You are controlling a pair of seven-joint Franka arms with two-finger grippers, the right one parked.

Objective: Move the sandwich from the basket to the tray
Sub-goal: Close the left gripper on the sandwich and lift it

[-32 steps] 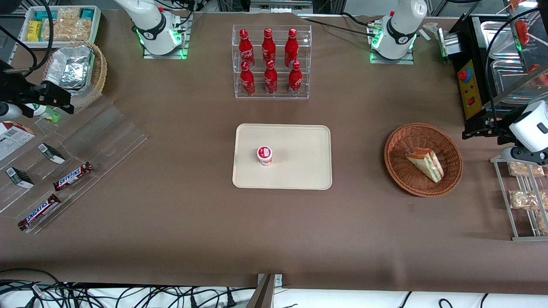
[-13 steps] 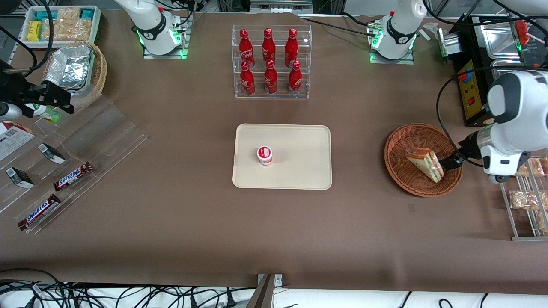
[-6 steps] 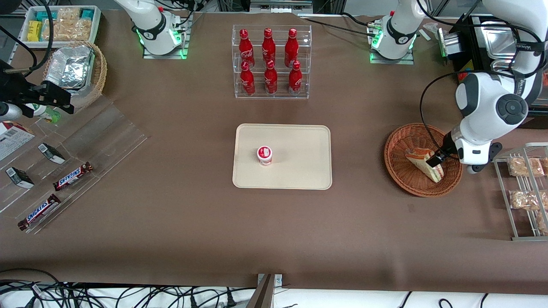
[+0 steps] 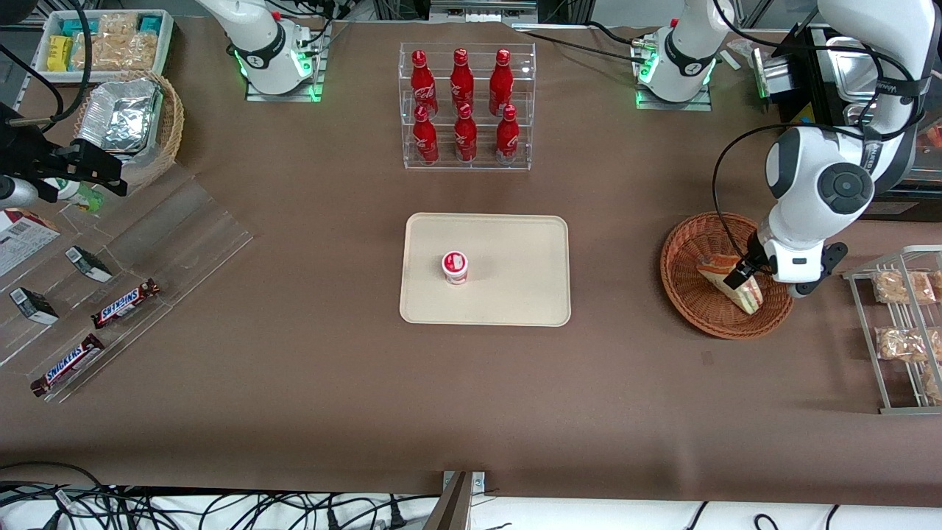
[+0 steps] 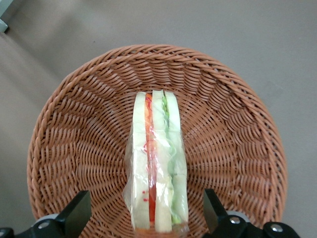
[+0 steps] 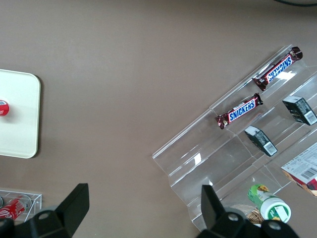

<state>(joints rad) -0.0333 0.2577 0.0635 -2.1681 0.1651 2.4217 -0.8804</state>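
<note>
Hovering over the basket (image 4: 726, 274), the gripper (image 4: 738, 277) hangs just above the sandwich (image 4: 728, 283) in the front view, its dark fingers over the wedge's upper edge. The sandwich lies inside the basket, toward the working arm's end of the table and well apart from the tray (image 4: 485, 269). On the tray stands a small red-and-white cup (image 4: 455, 266). Farther from the camera than the tray stands a clear rack of red bottles (image 4: 463, 105). A wire rack of snack bags (image 4: 904, 324) sits just beside the basket, at the table's edge. Toward the parked arm's end lie chocolate bars (image 4: 125, 303) on a clear stand. Between basket and tray the brown table (image 4: 309, 383) carries nothing.

From the left wrist view, the sandwich (image 5: 157, 163) stands on edge in the middle of the basket (image 5: 233, 129), its white bread and red and green layers facing the camera. The gripper (image 5: 146, 218) is spread wide, one finger on each side of the wedge and clear of it, holding nothing.

From the right wrist view, a corner of the tray (image 6: 17, 114) shows with the cup (image 6: 3, 107) at its edge, well apart from the chocolate bars (image 6: 238, 111) on the clear stand.
</note>
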